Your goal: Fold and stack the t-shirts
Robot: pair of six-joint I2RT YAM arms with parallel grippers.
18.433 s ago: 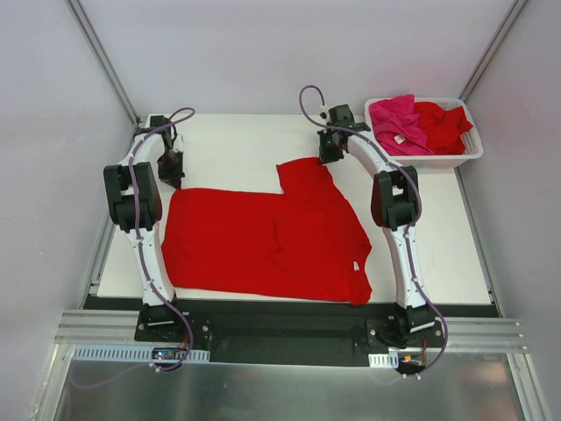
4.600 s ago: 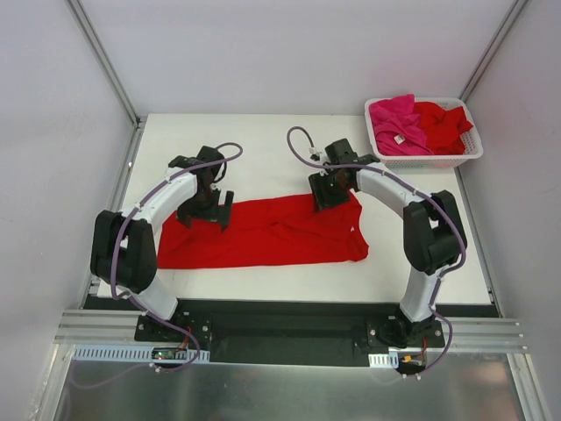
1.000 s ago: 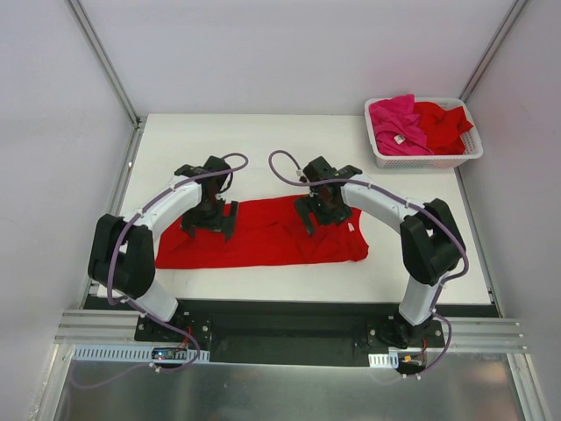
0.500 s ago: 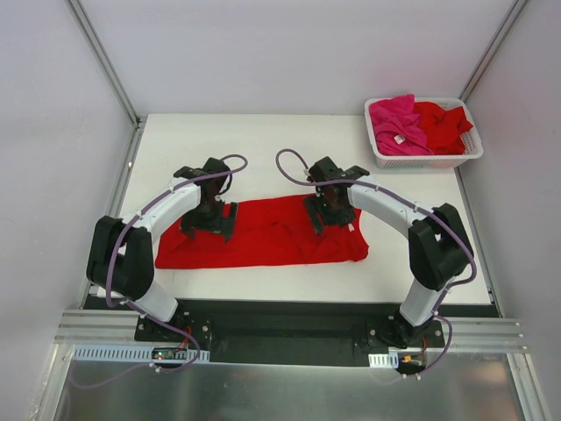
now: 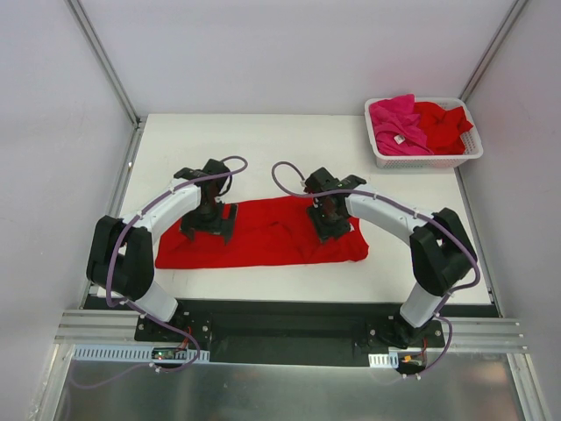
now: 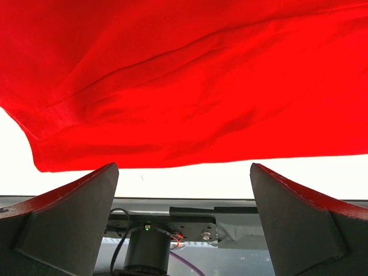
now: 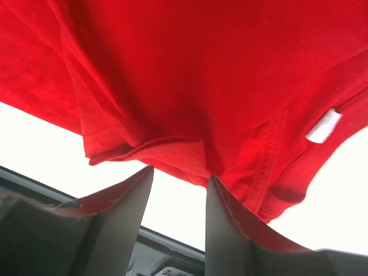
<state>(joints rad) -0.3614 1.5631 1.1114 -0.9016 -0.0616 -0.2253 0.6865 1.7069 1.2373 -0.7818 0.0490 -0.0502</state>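
- You have one red t-shirt (image 5: pixel 263 235) on the white table (image 5: pixel 263 140), lying as a long, low strip that runs left to right in front of the arms.
- Its cloth is plain bright red with soft creases. A small white label (image 7: pixel 323 125) shows near its right end.
- Your left hand (image 6: pixel 184 167) stands wide open above the left part of the strip. The shirt's near edge and a rounded corner lie just beyond its fingertips, with bare table under the gap.
- Your right hand (image 7: pixel 180 172) is narrow, its fingers close together over the right part of the strip. A stitched, doubled fold of the near edge sits right at the mouth of that gap. The fingers do not pinch it.
- More t-shirts, one magenta-pink (image 5: pixel 394 123) and one red (image 5: pixel 443 123), lie crumpled in the white basket (image 5: pixel 469 151) at the far right corner, well apart from both hands.
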